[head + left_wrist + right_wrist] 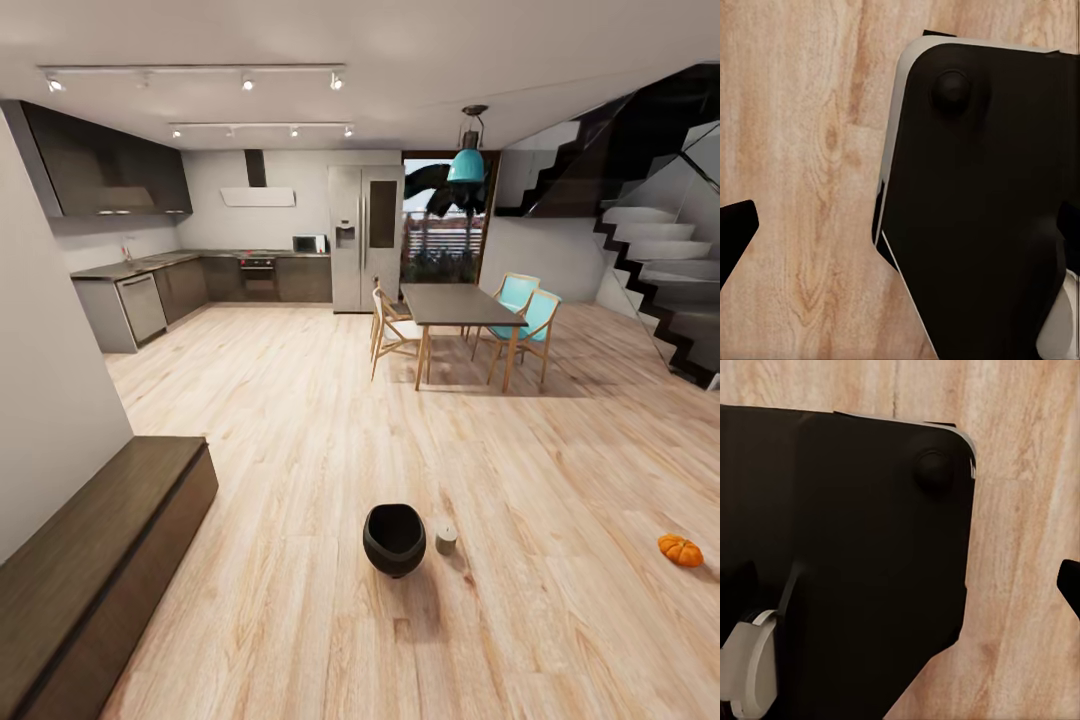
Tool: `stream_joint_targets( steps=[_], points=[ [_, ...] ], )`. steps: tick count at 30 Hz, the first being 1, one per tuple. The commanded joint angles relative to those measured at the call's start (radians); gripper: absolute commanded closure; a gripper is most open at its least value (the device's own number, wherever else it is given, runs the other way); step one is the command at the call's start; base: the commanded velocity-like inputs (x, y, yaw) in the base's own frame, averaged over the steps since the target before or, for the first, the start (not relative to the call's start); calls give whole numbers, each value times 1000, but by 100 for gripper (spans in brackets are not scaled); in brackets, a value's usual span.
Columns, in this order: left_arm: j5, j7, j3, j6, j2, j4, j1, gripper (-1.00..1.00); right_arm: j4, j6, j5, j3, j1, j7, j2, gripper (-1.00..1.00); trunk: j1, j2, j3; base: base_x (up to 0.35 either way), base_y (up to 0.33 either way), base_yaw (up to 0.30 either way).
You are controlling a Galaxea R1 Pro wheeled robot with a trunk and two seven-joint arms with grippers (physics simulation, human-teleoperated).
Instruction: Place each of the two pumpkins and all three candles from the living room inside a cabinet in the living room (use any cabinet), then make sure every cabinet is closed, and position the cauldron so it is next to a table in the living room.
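Your grippers: I cannot tell whether either is spread or pressed together.
One pumpkin (680,549) lies near right; cauldron (394,538) and candle (446,539) sit ahead, cabinet (90,560) near left; driving straight may knock them.

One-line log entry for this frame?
phase: approach | cauldron on floor, candle beside it | pumpkin on floor, right | cabinet closed, left | grippers: state unclear

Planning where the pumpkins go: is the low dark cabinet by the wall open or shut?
Shut, as far as visible: the cabinet shows flush dark fronts, with no drawer pulled out or pale inside exposed.
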Motion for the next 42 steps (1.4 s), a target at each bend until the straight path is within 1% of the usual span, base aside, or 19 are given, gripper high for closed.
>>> stream_joint_targets(
  steps=[1, 4, 7, 9, 11, 13, 15, 16, 20, 27, 34, 42],
  points=[
    [4, 1, 0, -1, -3, -3, 0, -100, 2, -5, 6, -1, -1, -1, 0, -100, -4, 7, 2, 0, 0, 0],
    [-1, 1, -4, -1, -19, -6, 0, -100, 2, -6, 6, -1, -1, -1, 1, -100, -15, 28, 12, 0, 0, 0],
    [-7, 0, -7, -4, -23, -7, 0, -100, 3, -7, 5, -2, -1, -1, 0, -100, -27, 49, 21, 0, 0, 0],
    [-10, -1, -11, -8, -23, -7, 0, -100, 4, -10, -6, -2, -1, -1, 0, -100, -34, 63, 28, 0, 0, 0],
    [-12, -2, -12, -10, -24, -7, 0, -100, 4, -12, -26, -3, -1, -1, -1, -100, -42, 77, 34, 0, 0, 0],
    [-14, -2, -14, -11, -23, -7, 0, -100, 4, -12, -45, -2, -1, -1, -1, -100, -42, 77, 34, 0, 0, 0],
    [-23, -3, -21, -12, -24, -7, 0, -100, 6, -12, -54, -2, -1, -1, 0, -100, -42, 77, 34, 0, 0, -60],
    [-33, -3, -33, -11, -23, -7, 0, -100, 8, -12, -56, -1, -1, -1, 0, -100, -42, 77, 34, 30, 0, -193],
    [-43, -2, -46, -10, -23, -7, 0, -100, 10, -7, -54, -1, -1, -1, 0, -100, -42, 77, 34, 181, 0, -245],
    [-46, -1, -49, -8, -24, -7, 0, -100, 12, 3, -46, 3, -1, -3, 0, -100, -42, 77, 33, 320, 0, -213],
    [-44, -1, -44, -8, -25, -7, 0, -100, 7, -6, -58, 1, -1, -2, 0, -100, -42, 77, 33, 341, 53, -22],
    [-43, -1, -44, -8, -25, -7, 0, -100, 5, -11, -60, 0, -1, -2, 0, -100, -42, 77, 33, 341, 105, -1]
  ],
)
